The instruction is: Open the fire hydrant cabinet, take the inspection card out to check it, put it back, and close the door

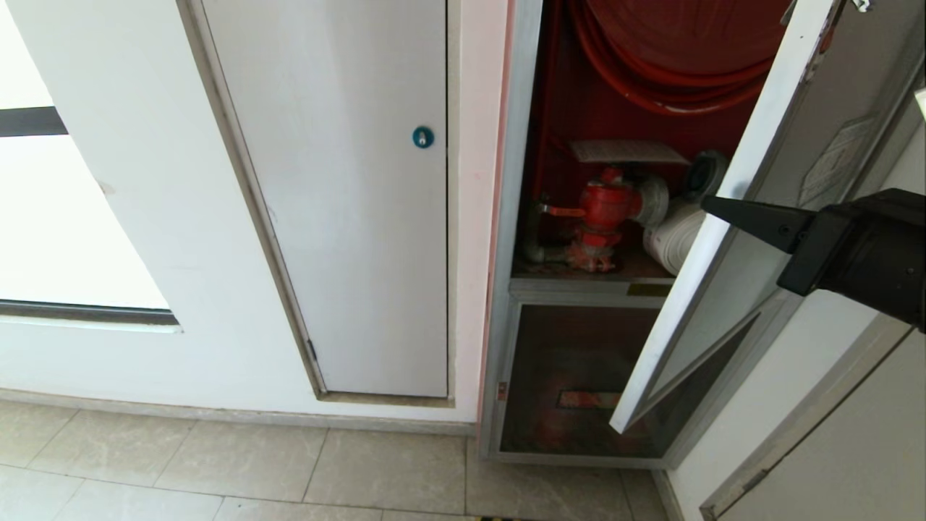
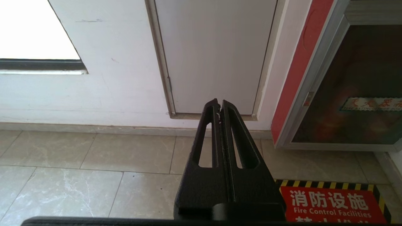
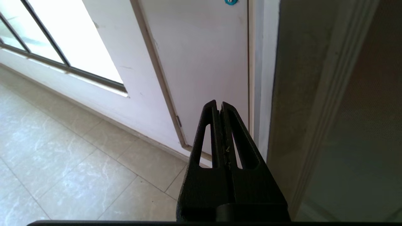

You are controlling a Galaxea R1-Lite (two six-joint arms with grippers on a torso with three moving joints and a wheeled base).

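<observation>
Right gripper [image 1: 712, 206] is sitting nearest your head cam, fingers pressed together, holding nothing, tip overlapping the free edge of the door [image 1: 723, 239]. You're looking at the door standing partly open. Fire hydrant cabinet [image 1: 517, 181] is showing its red inside; the inspection card [image 1: 626, 151] is lying flat just above the red valve [image 1: 608, 210], white rolled hose [image 1: 673, 235] beside it. Left gripper [image 2: 219, 105] is hanging closed and empty over the floor tiles [image 2: 94, 175].
</observation>
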